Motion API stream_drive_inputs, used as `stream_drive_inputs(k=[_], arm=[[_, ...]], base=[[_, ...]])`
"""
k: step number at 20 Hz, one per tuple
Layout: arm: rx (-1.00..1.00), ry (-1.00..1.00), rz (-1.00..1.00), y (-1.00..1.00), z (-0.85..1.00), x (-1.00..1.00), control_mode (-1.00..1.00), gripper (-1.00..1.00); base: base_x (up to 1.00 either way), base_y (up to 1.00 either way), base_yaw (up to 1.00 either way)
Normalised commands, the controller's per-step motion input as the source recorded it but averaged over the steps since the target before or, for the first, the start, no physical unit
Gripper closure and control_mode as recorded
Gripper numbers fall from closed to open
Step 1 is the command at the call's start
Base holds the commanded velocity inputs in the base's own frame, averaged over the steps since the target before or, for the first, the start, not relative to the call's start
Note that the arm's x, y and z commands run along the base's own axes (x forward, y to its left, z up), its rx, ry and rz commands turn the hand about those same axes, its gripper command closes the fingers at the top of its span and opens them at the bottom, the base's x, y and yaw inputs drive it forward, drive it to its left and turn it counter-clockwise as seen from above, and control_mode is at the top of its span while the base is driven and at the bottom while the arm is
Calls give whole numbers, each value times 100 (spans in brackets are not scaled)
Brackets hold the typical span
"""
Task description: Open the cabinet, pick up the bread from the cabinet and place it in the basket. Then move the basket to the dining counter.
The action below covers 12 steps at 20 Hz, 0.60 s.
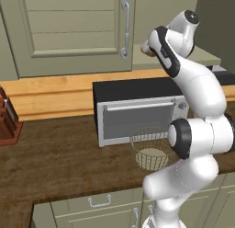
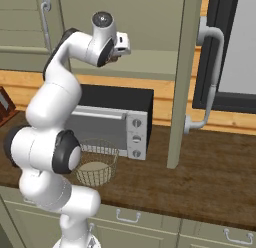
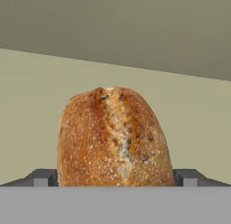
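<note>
A dark wood desk [image 1: 55, 162] carries a black and silver toaster oven, with the wire basket [image 1: 149, 149] in front of it and below the gripper. Above, the sage-green cabinet [image 2: 150, 37] stands with one door swung out, its pale shelf [image 3: 36, 105] reaching ahead of the gripper [image 3: 115, 178]. The gripper is spread wide, its two dark fingertips [image 3: 43, 177] on either side of the bread [image 3: 115, 137], which sits on the shelf just ahead, between them. The bread is a rounded golden-brown bun with a split, speckled crust.

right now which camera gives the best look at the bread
The hand view: the bread sits large and centred between the open gripper's fingertips. In the left base view just a brown sliver peeks past the arm; the right base view barely shows it.
</note>
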Motion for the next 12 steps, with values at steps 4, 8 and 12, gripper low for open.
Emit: stream_drive_inputs(k=[4,8,12], arm=[[1,-29,0,0,-7,-24,-100,100],[-2,-12,-7,1,4,-31,-100,100],[0,-10,-13,0,39,-96,-100,100]], base=[[0,0,0],[0,0,0],[0,0,0]])
